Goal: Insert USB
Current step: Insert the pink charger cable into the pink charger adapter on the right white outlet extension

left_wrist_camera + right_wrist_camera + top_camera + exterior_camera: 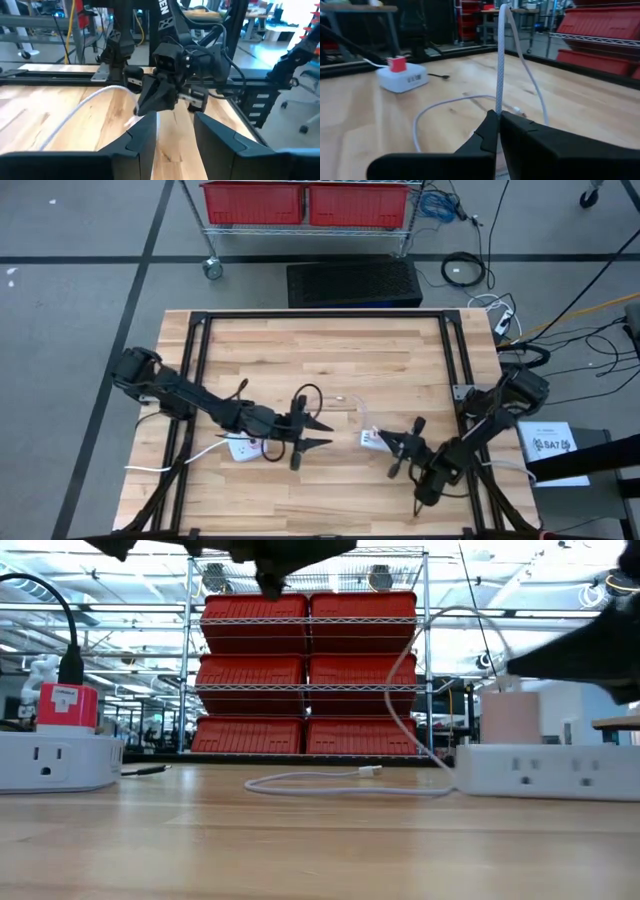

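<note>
From above, the left gripper (322, 433) hovers over the middle of the counter (330, 350) with its fingers spread and nothing between them. A white power strip (243, 447) lies under that arm. The right gripper (403, 448) sits beside a second strip (373, 440), and a thin white cable (355, 406) runs between the two grippers.

At counter level, a red plug (67, 706) stands in the strip (58, 760) at one side. The cable (330, 783) loops across the wood to the other strip (548, 770), which carries a pale charger (511, 716).

The left wrist camera shows its fingers (142, 140) apart, facing the right arm.

The right wrist camera shows its fingers (520, 135) closed on the braided cable (501, 60), which rises straight up from them.
</note>
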{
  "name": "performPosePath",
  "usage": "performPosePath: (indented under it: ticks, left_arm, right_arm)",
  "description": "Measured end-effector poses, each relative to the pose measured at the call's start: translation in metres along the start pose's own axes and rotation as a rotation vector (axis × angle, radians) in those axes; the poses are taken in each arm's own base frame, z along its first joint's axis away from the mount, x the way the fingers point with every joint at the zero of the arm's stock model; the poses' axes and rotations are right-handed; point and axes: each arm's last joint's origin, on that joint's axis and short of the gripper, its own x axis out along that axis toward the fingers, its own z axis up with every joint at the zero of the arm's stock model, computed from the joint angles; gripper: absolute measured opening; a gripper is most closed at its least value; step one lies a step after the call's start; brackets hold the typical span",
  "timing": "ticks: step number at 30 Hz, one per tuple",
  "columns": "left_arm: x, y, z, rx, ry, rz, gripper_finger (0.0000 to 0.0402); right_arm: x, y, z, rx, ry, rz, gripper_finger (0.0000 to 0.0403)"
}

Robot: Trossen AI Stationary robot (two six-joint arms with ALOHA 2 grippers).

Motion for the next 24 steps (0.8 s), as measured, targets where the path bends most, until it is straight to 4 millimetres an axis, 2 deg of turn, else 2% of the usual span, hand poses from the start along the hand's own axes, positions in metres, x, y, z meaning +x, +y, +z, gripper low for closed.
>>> performPosePath:
  ticks: [4,11,20,24]
  left_arm:
    - [-0.007,0.001,-0.010,-0.026,0.029,0.016,0.0137]
    - [-0.013,-0.001,-0.023,-0.044,0.067,0.025,0.0137]
    - [-0.015,-0.006,-0.025,-0.039,0.070,0.025,0.0137]
    - [-0.015,-0.008,-0.025,-0.038,0.070,0.021,0.0137]
  right_arm:
    - [0.009,-0.001,0.002,-0.009,0.010,-0.030,0.0000]
    - [0.010,0.000,0.004,0.056,0.014,-0.026,0.0000]
    - [0.007,0.002,0.004,0.139,0.014,-0.008,0.0000]
    - [-0.001,0.011,0.008,0.198,0.061,0.049,0.0019]
